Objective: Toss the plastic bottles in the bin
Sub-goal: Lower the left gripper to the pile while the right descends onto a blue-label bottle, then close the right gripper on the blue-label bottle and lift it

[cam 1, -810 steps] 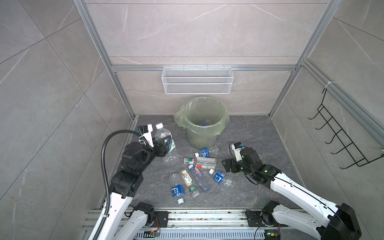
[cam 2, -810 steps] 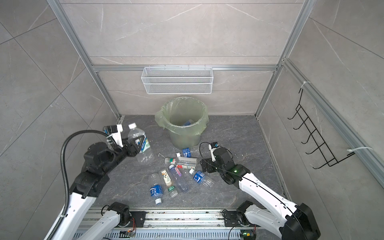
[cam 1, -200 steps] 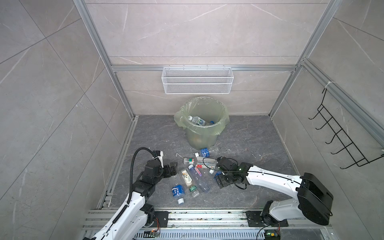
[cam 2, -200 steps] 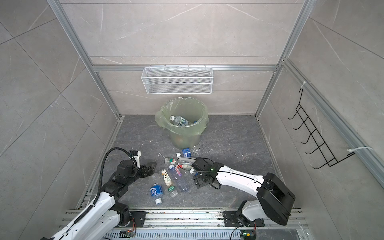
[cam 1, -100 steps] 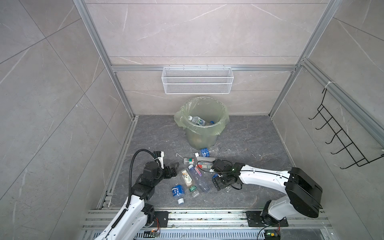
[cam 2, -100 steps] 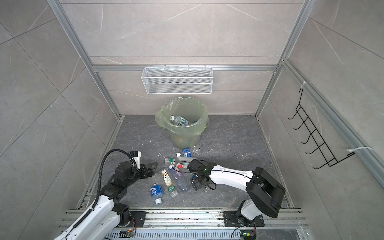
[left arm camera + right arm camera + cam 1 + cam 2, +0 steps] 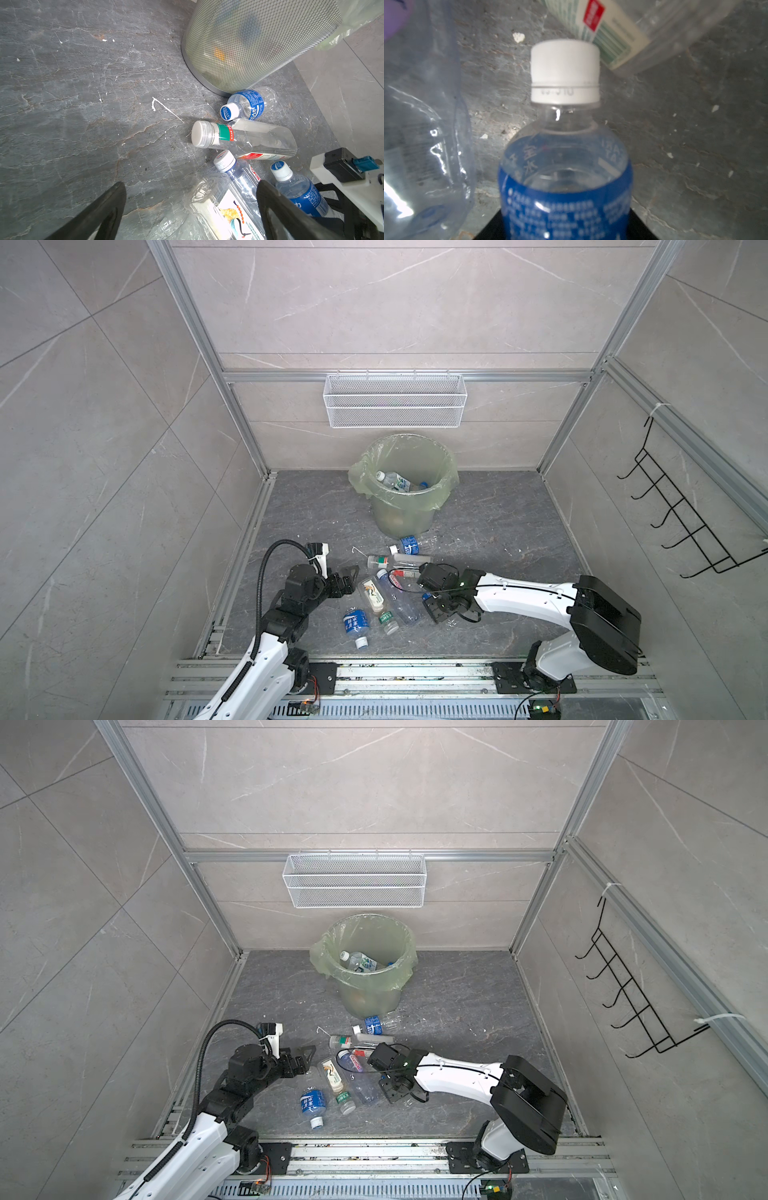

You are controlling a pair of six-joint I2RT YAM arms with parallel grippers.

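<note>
Blue-label bottle [image 7: 566,187] sits in the jaws of the right gripper [image 7: 436,608], can't tell if it's clamped. Left gripper [image 7: 191,193] hangs wide open by the other bottles [image 7: 374,597].

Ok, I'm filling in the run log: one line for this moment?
left tool: open, nothing held, at bottle pile | right tool: around blue-label bottle, grip unclear | bin: some bottles inside

Both top views look steeply down from above the front edge of the floor [image 7: 498,510], sharing the whole floor and the bin [image 7: 403,522]. The left wrist camera looks low across the floor at the bin's base; the right wrist camera sits close against one bottle [image 7: 566,187].
</note>
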